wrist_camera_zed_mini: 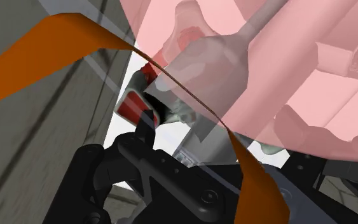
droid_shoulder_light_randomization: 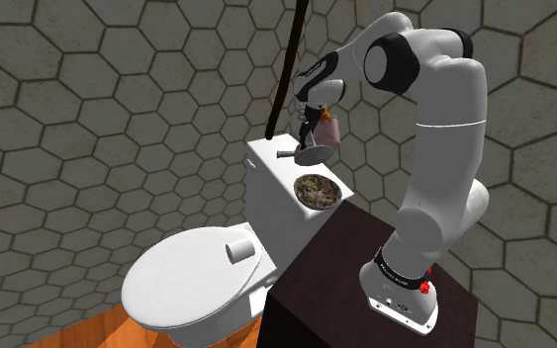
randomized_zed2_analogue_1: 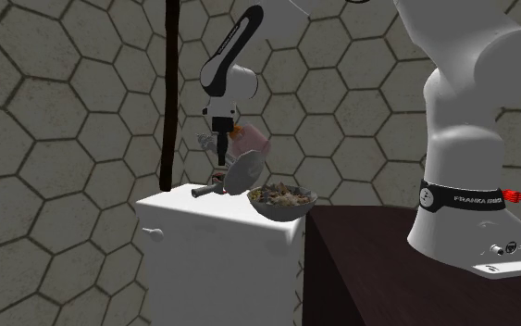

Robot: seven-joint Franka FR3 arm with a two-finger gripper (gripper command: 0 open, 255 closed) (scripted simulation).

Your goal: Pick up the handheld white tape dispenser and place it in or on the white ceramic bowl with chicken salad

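Gripper, jaws clamped on the pink tape dispenser beside the bowl: probably light, stiff, slick plastic, best held across its 1 narrow body.

The pink translucent tape dispenser, with grey wheel and orange tape, hangs tilted just beside the salad-filled bowl on the toilet tank
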